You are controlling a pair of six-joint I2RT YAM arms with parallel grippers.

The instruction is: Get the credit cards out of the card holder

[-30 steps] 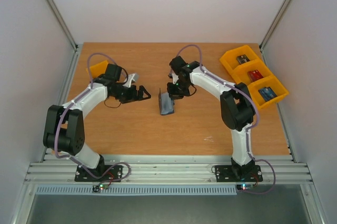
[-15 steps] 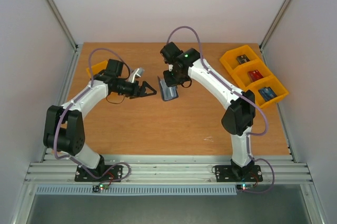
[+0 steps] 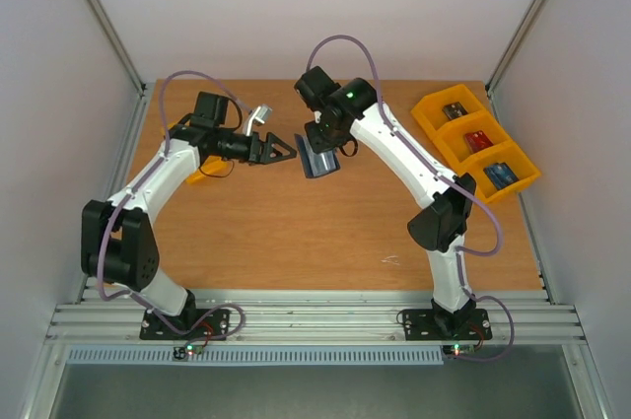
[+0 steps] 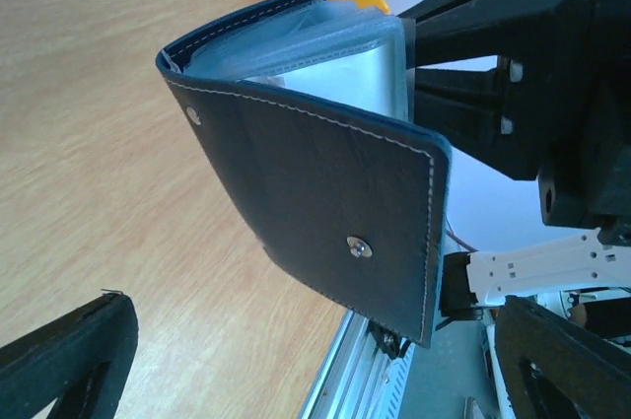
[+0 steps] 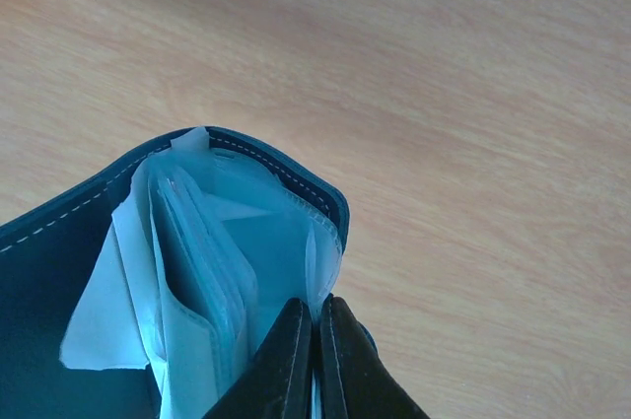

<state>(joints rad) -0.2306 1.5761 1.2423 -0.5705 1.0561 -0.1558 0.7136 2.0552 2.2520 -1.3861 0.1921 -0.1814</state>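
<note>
Card holder (image 3: 317, 161) lifted, R pincer (image 5: 315, 313) clamped; L pincer (image 3: 286, 150) wide.

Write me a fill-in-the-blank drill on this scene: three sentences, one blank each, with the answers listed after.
1. The right gripper pinches the card holder, while the left gripper holds ____.
2. The left gripper's jaws stand ____.
3. The yellow bin row at the right edge of the table has ____ compartments.

Missing words: nothing; open; three.
</note>
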